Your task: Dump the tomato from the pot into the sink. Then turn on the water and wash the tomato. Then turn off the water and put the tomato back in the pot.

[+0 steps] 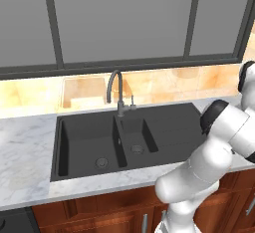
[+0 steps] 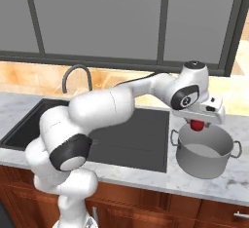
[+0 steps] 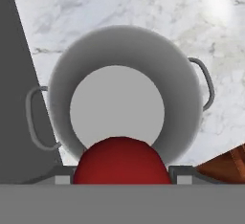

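Note:
The tomato (image 3: 122,163), a glossy red ball, sits between my gripper's (image 3: 122,176) two fingertips (image 3: 62,177), which are shut on it. In the right base view my gripper (image 2: 198,123) holds the tomato (image 2: 196,124) just above the open mouth of the pot (image 2: 204,151). The grey pot (image 3: 119,46) stands upright on the marble counter, right of the sink, with nothing inside and loop handles on both sides. The black double-basin sink (image 1: 64,142) has nothing in its basins; its flat draining section (image 2: 136,134) lies next to the pot.
A dark curved faucet (image 1: 114,85) rises behind the sink, its lever (image 1: 132,102) beside it. Marble counter (image 1: 25,147) surrounds the sink, with wooden cabinet fronts (image 2: 160,207) below. A window spans the wall above the tiled backsplash.

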Motion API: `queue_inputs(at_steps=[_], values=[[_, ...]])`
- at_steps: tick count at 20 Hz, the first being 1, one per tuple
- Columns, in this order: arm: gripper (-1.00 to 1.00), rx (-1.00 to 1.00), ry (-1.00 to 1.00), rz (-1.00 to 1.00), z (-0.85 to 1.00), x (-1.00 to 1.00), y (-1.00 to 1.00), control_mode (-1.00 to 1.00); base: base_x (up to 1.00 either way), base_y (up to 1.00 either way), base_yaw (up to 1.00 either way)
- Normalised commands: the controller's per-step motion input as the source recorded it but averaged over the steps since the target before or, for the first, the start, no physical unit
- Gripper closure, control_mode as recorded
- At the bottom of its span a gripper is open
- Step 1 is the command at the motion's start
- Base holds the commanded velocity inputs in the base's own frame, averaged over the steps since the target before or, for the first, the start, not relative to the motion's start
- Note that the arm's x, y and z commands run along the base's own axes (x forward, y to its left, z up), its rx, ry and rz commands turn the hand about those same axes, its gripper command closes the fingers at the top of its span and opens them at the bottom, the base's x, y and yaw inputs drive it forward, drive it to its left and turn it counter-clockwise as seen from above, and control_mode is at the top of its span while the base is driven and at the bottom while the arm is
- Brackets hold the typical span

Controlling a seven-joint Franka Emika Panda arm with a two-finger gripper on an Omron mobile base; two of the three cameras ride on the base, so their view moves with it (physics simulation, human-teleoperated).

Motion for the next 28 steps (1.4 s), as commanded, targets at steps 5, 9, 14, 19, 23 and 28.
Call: queue_inputs(at_steps=[5, 9, 14, 19, 23, 28], values=[[1.00, 0.01, 0.19, -0.03, -0.52, 0.02, -0.54, -1.00, 0.00, 0.00, 0.00], [1.00, 0.06, 0.24, -0.01, -0.61, 0.07, -0.19, -1.00, 0.00, 0.00, 0.00], [1.00, 0.10, 0.17, 0.00, -0.37, 0.13, -0.06, -1.00, 0.00, 0.00, 0.00], [1.00, 0.13, 0.14, 0.00, -0.09, 0.13, -0.04, -1.00, 0.00, 0.00, 0.00], [1.00, 0.11, 0.14, 0.00, -0.13, 0.04, 0.00, -1.00, 0.00, 0.00, 0.00], [1.00, 0.07, 0.08, 0.00, -0.24, 0.00, 0.00, -1.00, 0.00, 0.00, 0.00]])
